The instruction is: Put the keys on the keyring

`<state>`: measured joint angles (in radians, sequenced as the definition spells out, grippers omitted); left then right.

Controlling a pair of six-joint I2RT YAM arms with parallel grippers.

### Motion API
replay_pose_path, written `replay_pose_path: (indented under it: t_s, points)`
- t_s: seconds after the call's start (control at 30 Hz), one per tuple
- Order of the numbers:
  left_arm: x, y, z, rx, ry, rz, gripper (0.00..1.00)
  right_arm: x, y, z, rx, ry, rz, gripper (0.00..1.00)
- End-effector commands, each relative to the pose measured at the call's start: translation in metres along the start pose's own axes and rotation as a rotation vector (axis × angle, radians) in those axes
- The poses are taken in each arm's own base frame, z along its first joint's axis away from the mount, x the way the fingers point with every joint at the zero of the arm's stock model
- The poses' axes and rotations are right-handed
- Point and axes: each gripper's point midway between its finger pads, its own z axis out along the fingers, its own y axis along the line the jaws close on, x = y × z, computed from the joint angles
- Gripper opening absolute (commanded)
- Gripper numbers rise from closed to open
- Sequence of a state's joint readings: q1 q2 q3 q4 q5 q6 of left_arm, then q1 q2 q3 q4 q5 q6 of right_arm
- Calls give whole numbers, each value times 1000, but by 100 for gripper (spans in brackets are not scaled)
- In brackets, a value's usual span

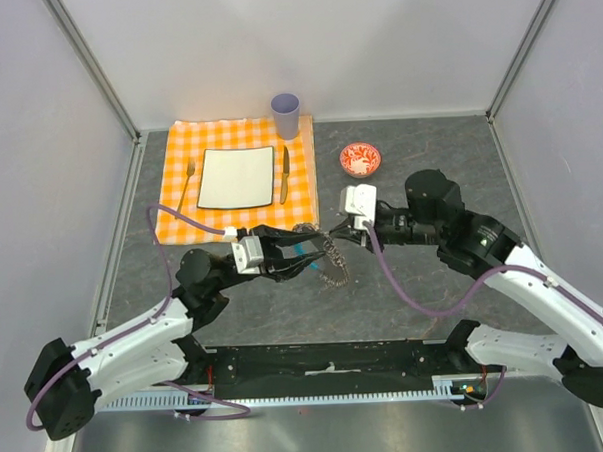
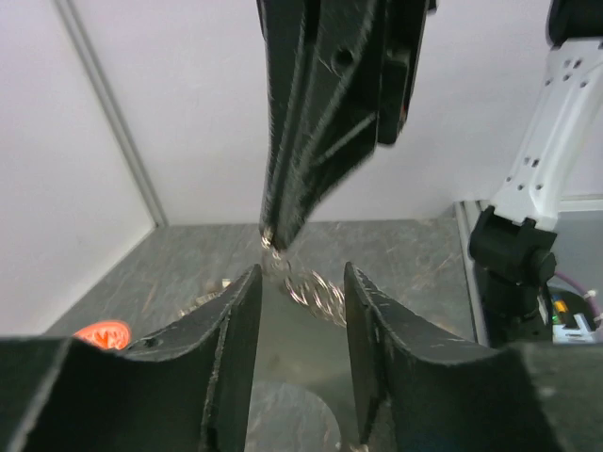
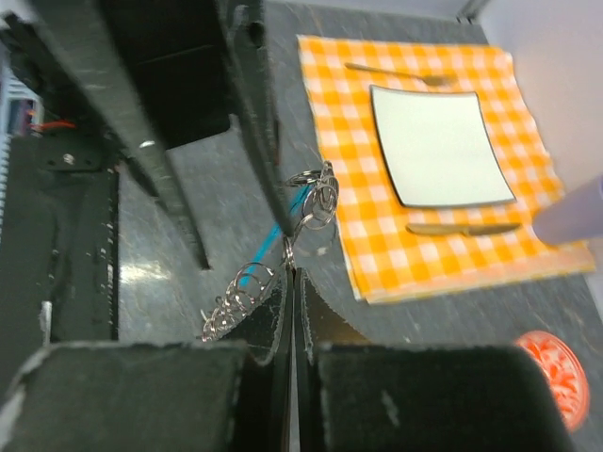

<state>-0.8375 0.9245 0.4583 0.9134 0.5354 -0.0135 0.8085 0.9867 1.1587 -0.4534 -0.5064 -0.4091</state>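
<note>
Grey wire-coil keyring [image 1: 331, 257] with blue plastic arc [image 3: 271, 240] in clenched right fingers [image 3: 325, 330], left fingers [image 2: 236, 320] apart beside it

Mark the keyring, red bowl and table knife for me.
keyring [image 1: 332, 263]: top view, on its grey metal coil.
red bowl [image 1: 361, 159]: top view, on the middle of its patterned inside.
table knife [image 1: 284, 175]: top view, about halfway along its length.
</note>
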Motion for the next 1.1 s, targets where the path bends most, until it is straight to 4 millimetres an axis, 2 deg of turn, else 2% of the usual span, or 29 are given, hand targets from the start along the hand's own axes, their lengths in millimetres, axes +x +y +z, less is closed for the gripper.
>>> replay_pose_path:
  t_s: [0.0, 0.07, 0.13, 0.17, 0.2, 0.23, 0.27, 0.3, 0.37, 0.47, 0.53, 0.6, 0.63, 0.8, 1.07]
  points:
    - [31, 19, -19, -114, 181, 76, 53, 9, -27, -18, 89, 210, -54, 0]
    - [45, 22, -28, -142, 246, 79, 59, 19, -34, -16, 101, 282, -45, 0]
    - [53, 27, -33, -164, 285, 97, 61, 21, -36, -19, 91, 339, -42, 0]
    - [57, 29, -33, -170, 304, 98, 62, 30, -37, -11, 68, 390, -34, 0]
    - [65, 31, -35, -180, 334, 98, 62, 25, -45, -14, 103, 421, -48, 0]
    - [68, 32, -35, -185, 344, 100, 62, 36, -44, -17, 109, 502, -45, 0]
    - [69, 34, -35, -186, 351, 102, 62, 36, -41, -5, 94, 552, -72, 0]
    - [75, 34, -35, -187, 365, 99, 63, 49, -45, -14, 137, 668, -91, 0]
    - [79, 35, -35, -190, 373, 98, 63, 51, -42, -3, 129, 733, -120, 0]
    - [83, 36, -37, -198, 365, 102, 63, 50, -42, 2, 137, 754, -148, 0]
    - [74, 37, -36, -213, 320, 115, 63, 50, -45, 3, 150, 764, -160, 0]
    - [76, 35, -40, -217, 310, 117, 63, 53, -45, 4, 147, 783, -172, 0]
    - [68, 36, -39, -220, 275, 134, 63, 55, -44, 4, 149, 795, -180, 0]
    - [68, 27, -38, -171, 243, 148, 61, 51, -30, 12, 76, 753, -197, 0]
    - [53, 23, -29, -141, 121, 162, 57, 49, -18, 11, 19, 718, -227, 0]
